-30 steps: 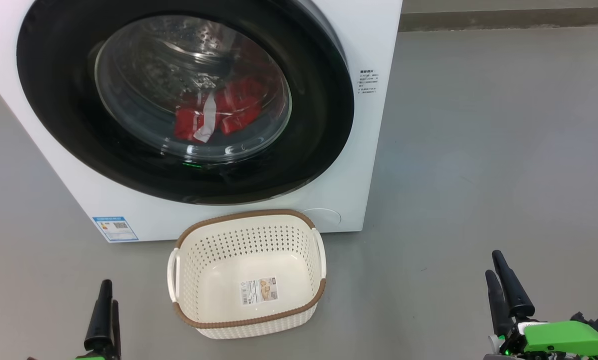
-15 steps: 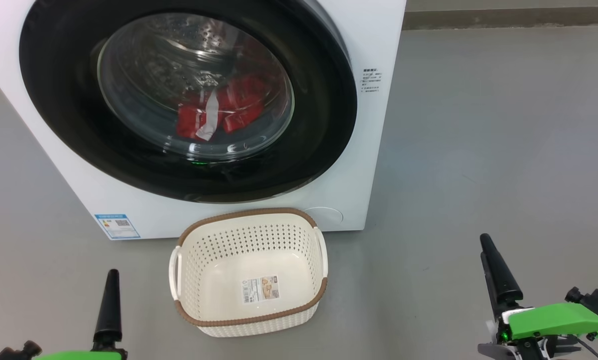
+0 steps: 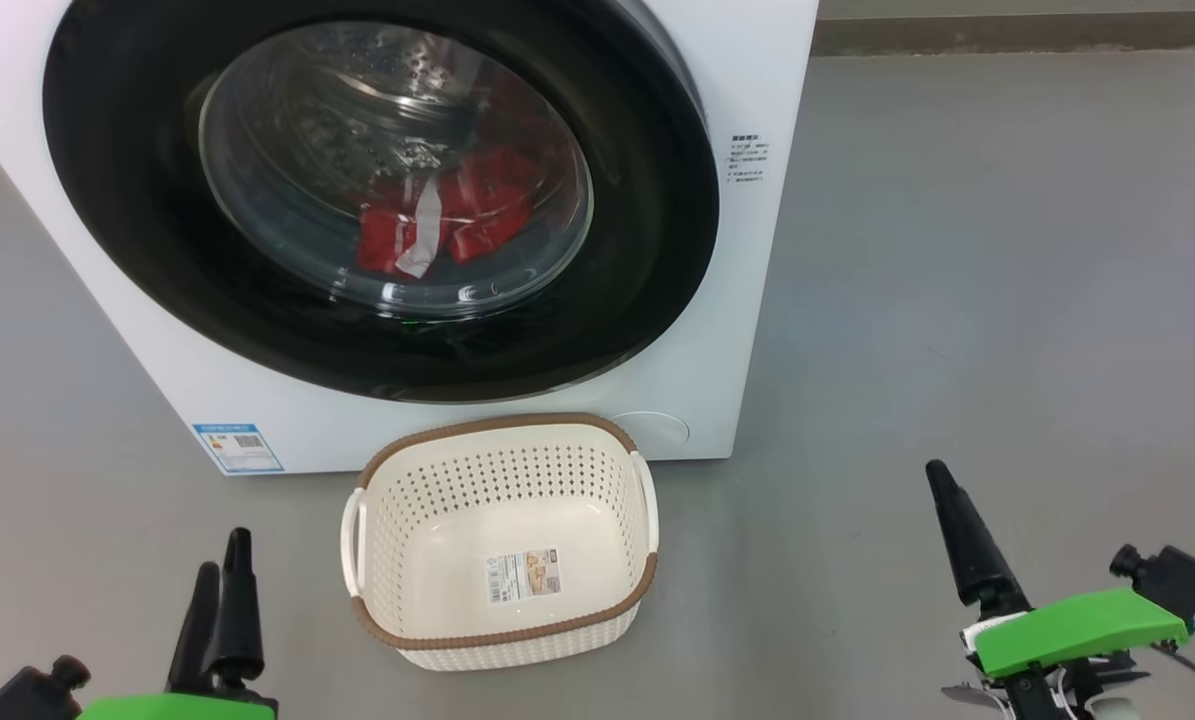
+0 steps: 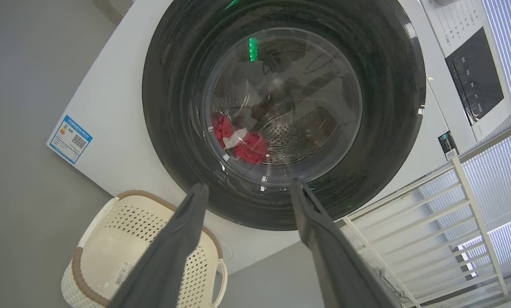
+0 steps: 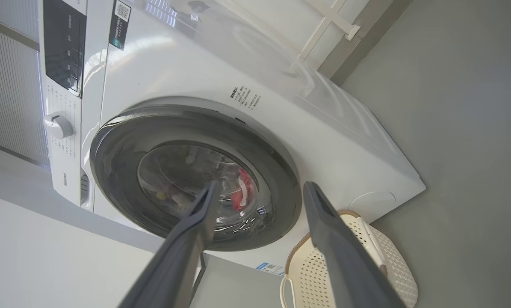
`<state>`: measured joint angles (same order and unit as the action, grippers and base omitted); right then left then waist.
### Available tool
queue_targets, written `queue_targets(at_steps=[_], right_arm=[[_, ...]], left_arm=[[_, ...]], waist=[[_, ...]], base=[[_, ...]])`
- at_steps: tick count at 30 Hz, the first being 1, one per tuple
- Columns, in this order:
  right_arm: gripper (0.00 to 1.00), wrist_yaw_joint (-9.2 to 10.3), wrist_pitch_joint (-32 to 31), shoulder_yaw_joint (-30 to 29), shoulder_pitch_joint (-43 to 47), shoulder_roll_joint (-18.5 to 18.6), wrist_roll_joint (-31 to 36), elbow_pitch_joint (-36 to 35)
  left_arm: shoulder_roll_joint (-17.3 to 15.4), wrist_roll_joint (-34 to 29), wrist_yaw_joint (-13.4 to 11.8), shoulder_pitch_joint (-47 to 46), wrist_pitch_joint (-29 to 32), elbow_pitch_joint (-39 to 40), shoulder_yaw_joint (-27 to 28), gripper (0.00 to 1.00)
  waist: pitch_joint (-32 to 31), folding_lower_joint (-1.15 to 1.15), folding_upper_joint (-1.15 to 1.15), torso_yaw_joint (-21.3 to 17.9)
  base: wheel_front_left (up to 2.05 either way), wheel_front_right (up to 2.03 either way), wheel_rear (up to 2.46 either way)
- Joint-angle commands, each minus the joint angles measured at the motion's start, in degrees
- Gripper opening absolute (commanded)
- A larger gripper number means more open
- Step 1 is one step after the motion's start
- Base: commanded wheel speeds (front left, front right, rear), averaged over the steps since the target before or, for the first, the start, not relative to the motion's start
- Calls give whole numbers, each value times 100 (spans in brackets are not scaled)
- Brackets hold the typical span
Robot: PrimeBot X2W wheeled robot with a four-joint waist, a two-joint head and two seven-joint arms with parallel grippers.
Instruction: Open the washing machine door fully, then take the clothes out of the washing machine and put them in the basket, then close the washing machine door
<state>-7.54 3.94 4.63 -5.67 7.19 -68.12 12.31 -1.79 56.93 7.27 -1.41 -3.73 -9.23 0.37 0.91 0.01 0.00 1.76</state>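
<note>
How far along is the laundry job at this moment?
Done: nothing. The round black-rimmed glass door is not swung open; red clothes lie inside behind it; the cream perforated basket holds no clothes. In hand: left gripper and right gripper, open, hold nothing. Left: every step.

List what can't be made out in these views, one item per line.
Door: head view, top cut off by the upper edge.
Clothes: head view, behind the door's reflective glass; piece count unclear.
Blue label: head view, print too small.
Basket label: head view, print too small.
Control panel: left wrist view, markings too small.
</note>
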Motion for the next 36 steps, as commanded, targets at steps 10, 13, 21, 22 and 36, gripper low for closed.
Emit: queue_targets(at_steps=[10,13,21,22,36], right_arm=[[100,3,224,84,-294,39,1255,-131],[100,3,275,89,-298,23,1557,-87],[100,4,408,154,-363,0,2168,-70],[100,4,425,166,-372,1,2229,-72],[100,4,660,303,-457,46,3049,-137]], left_arm=[[-57,-1135,7,-103,-232,262,163,100],[-56,-1447,-25,-95,-283,300,171,100],[-61,-2175,-95,-92,-418,379,135,100],[-62,-2245,-102,-92,-435,390,132,100],[-77,-3142,-156,-72,-674,548,80,100]], waist=[[-3,-1,0,26],[-6,-1,0,36],[15,-1,0,55],[16,-1,0,57],[2,-1,0,93]], base=[[0,0,0],[0,0,0],[0,0,0],[0,0,0],[0,0,0]])
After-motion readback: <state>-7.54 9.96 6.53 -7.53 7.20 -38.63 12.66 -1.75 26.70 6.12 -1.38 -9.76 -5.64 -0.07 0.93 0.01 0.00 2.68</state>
